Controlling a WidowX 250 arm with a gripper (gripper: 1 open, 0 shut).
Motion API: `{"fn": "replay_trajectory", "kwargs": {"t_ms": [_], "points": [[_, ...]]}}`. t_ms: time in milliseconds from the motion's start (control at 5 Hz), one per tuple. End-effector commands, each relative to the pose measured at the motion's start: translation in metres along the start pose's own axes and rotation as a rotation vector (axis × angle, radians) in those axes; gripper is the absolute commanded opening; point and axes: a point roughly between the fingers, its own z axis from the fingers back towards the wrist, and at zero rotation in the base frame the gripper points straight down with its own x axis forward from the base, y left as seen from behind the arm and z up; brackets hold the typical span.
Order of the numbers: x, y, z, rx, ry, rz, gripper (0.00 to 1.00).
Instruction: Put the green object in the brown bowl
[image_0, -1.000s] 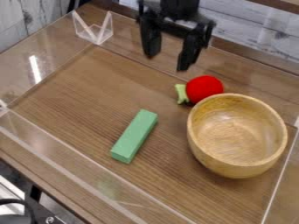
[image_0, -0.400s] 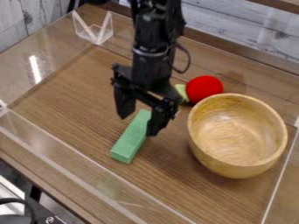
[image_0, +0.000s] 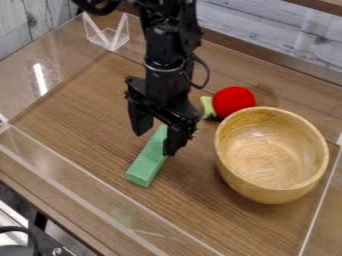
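The green object (image_0: 146, 167) is a flat light-green block lying on the wooden table, left of the brown bowl (image_0: 273, 154). My gripper (image_0: 158, 133) points straight down over the block's far end, open, one finger on each side of that end. Nothing is held. The block's upper end is partly hidden behind the fingers. The bowl is round, light wood, and has nothing in it.
A red ball-like fruit (image_0: 234, 99) with a green leaf lies just behind the bowl, right of the arm. Clear plastic walls (image_0: 54, 75) ring the table, with a low clear front edge (image_0: 80, 200).
The gripper has come down from the back of the table toward me and now straddles the far end of the green block. Block, bowl and fruit have not moved.
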Motion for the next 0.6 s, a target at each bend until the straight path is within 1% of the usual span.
{"fn": "replay_trajectory", "kwargs": {"t_ms": [0,200,400], "points": [[0.002,0.014,0.002,0.008,-0.036,-0.054,1.0],[0.002,0.023,-0.001,0.005,-0.045,-0.096,1.0],[0.004,0.026,-0.005,0.003,-0.054,-0.023,1.0]]}}
